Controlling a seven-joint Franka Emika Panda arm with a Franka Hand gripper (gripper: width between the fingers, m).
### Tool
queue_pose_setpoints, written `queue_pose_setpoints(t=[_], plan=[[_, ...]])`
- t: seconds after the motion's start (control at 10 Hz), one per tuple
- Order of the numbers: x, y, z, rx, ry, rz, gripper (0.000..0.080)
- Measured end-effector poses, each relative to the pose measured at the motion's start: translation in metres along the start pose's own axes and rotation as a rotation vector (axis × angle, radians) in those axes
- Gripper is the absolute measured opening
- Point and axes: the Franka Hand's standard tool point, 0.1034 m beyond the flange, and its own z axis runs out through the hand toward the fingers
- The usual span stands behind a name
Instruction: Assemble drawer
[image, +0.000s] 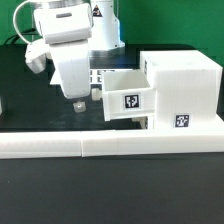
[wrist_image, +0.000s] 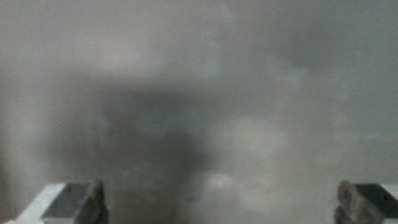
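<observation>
The tall white casing stands at the exterior view's right, with a tag low on its front. One open-top tray with a tag on its front sticks partway out of the casing toward the exterior view's left. I cannot make out a second tray. My gripper hangs just left of that tray's outer end, close to it. In the wrist view both fingers stand far apart at the picture's edges with nothing between them; beyond is only a blurred grey surface.
A long low white border bar runs along the front of the black table. The marker board lies behind my gripper, mostly hidden by the arm. Another white piece shows at the left edge.
</observation>
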Motion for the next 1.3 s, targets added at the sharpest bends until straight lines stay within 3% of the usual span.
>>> queue_pose_setpoints(t=[0.2,0.6,1.3], plan=[[0.011,0.012,-0.006,-0.010,-0.006,0.024,0.0649],[0.040,0.021,-0.005,-0.013,-0.003,0.053,0.0649],[0.043,0.021,-0.005,-0.010,-0.004,0.065,0.0649]])
